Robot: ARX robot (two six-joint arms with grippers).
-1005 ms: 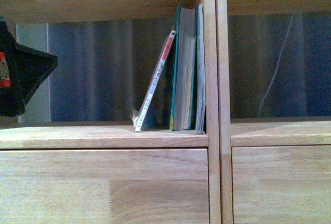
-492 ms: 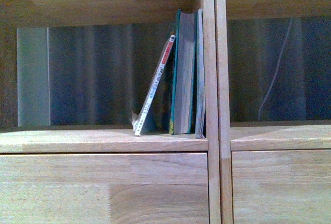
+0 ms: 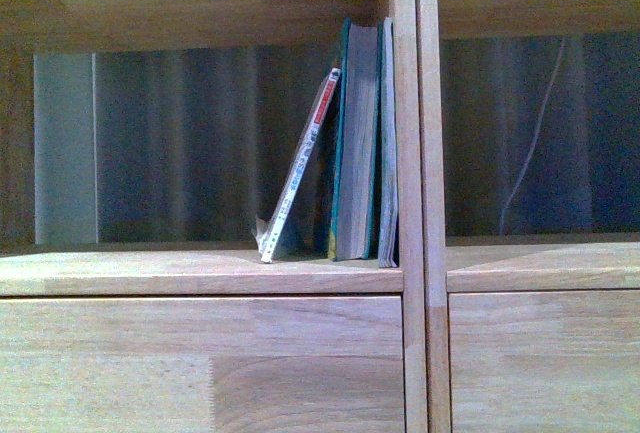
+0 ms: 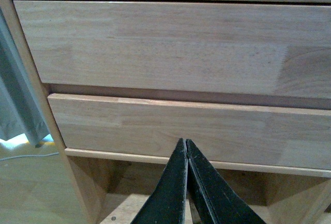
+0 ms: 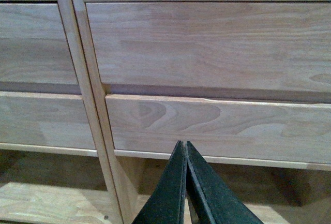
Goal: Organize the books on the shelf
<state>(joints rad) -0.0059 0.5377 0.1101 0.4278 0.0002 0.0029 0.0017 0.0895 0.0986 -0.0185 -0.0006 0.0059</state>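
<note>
Gone from the front view is the dark arm that filled the far left edge a second ago; half a second back it was already out, and nothing among the books [image 3: 345, 148] has shifted since. They stand in the left compartment of the shelf [image 3: 200, 268], packed against the centre divider [image 3: 417, 153]: the teal-edged ones upright and touching the divider, the thin white book [image 3: 298, 168] leaning on them at a slant, its foot out to the left.

Both arms hang low before the drawer fronts [image 4: 170, 48]. The left hand [image 4: 186, 146] has its fingers pressed together and holds nothing; the right hand [image 5: 185, 149] is the same, closed and empty.

The step in hand looks like straightening the leaner, if any is left. Best done from the left, pushing low at its foot so it slides upright against the stack and does not buckle.

Room is generous to the left of the books; none at all on the divider side. The board above sits close over the tallest book, so any approach should come level from the front.
</note>
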